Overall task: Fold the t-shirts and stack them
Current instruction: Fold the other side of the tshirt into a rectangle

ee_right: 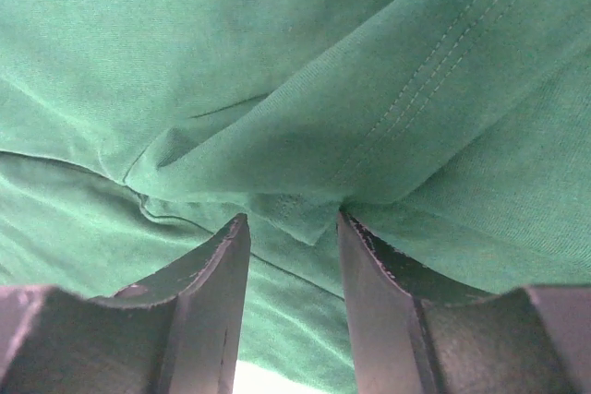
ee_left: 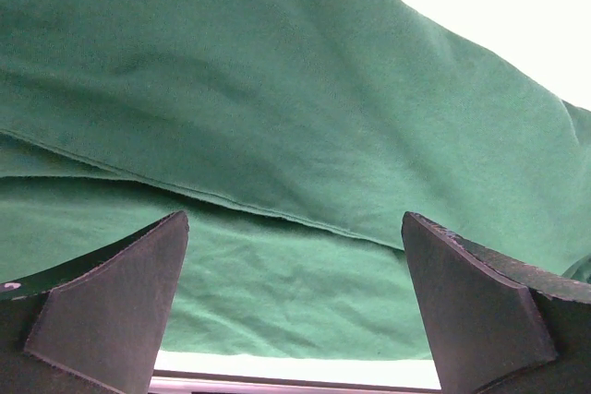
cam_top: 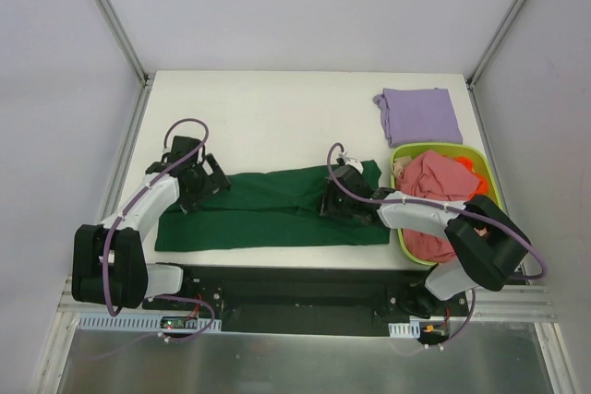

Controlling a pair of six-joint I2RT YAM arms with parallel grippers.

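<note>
Top external view: dark green t-shirt (cam_top: 268, 209) spread on worktop (cam_top: 277, 108), long axis left-right. Left end effector (cam_top: 205, 178) spread wide over its left end; right end effector (ee_right: 294, 228) closing on stitched hem fold near its right end.

Counter (cam_top: 268, 108): white, matte, rectangular | Walls (cam_top: 305, 6): plain pale grey panels on the far, left and right sides | Frame: grey metal struts (cam_top: 109, 14) rising diagonally at the two far corners | Near edge: black base plate (cam_top: 295, 288) over an aluminium rail (cam_top: 517, 297) | Light: even, diffuse, soft shadows
</note>
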